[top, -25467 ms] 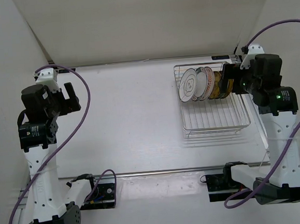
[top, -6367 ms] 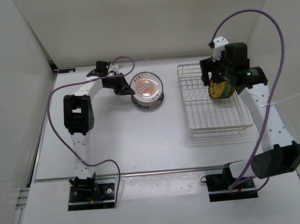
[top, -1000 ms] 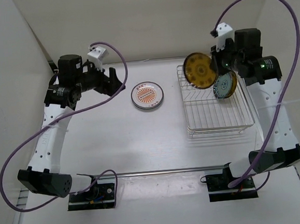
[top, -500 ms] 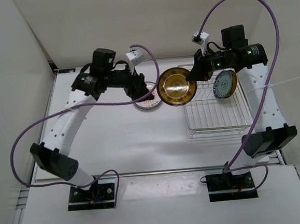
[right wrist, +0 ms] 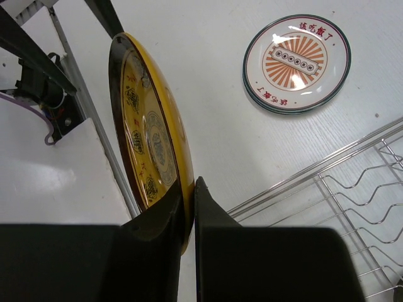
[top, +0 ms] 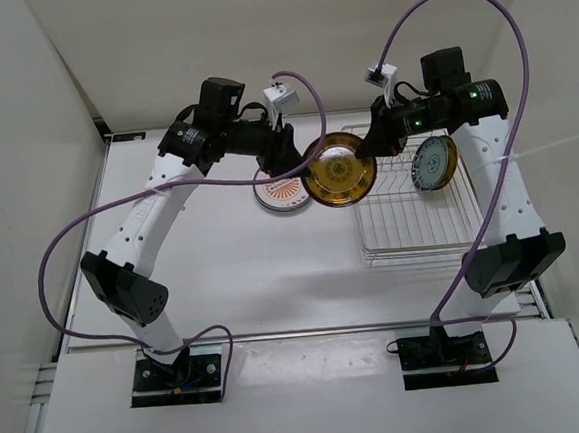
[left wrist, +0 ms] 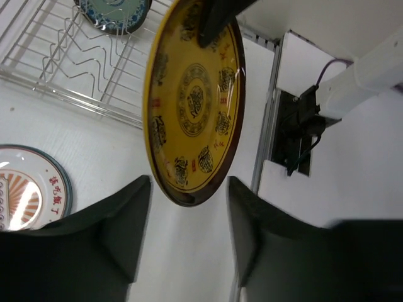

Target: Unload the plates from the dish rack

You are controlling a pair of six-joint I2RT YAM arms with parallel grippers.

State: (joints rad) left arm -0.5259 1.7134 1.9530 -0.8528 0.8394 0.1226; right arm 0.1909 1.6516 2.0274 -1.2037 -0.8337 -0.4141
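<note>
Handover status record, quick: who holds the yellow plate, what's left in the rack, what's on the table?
yellow plate: in the air, roughly flat
right fingers: shut on its rim
left fingers: open, straddling the opposite rim
dish rack: one teal plate and another yellow one standing inside
table: orange sunburst plate lying flat

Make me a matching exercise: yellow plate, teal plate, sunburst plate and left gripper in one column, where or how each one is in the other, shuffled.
1. yellow plate
2. teal plate
3. sunburst plate
4. left gripper

A. lying flat, outside the rack
B. open, a finger on either side of a plate's rim
C. clamped in the right gripper, in the air
D. standing in the rack

Pairs: 1-C, 2-D, 3-A, 4-B
</note>
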